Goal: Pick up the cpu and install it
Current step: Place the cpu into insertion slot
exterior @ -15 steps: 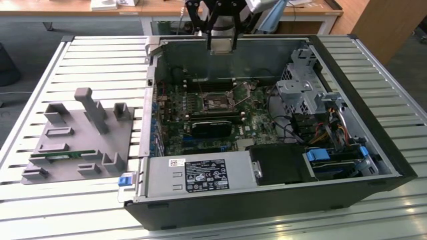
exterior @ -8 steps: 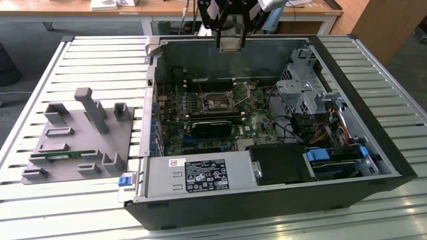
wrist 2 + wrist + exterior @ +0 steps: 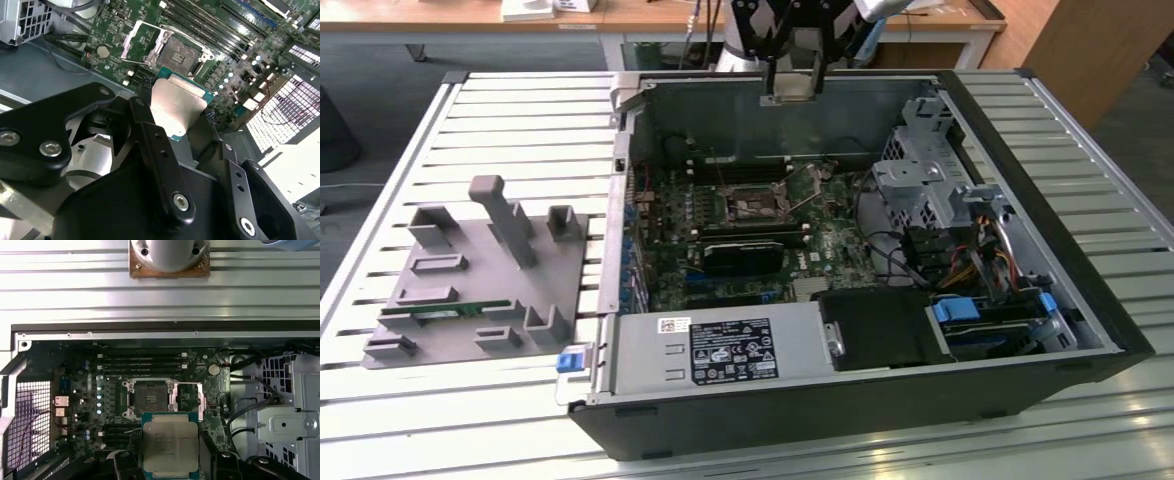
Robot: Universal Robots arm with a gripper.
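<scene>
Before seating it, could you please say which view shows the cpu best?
The first wrist view: the cpu faces the camera squarely. The second wrist view shows it slanted, partly covered; the exterior view, only small.

Open socket (image 3: 149, 400) clear above; drive cage (image 3: 287, 410) stands beside it.

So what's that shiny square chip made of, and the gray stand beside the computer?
The chip has a top like silver metal with a dull, brushed shine; its thin rim looks like green circuit board. The stand looks like matte gray plastic, probably: flat colour, no glints.
</scene>
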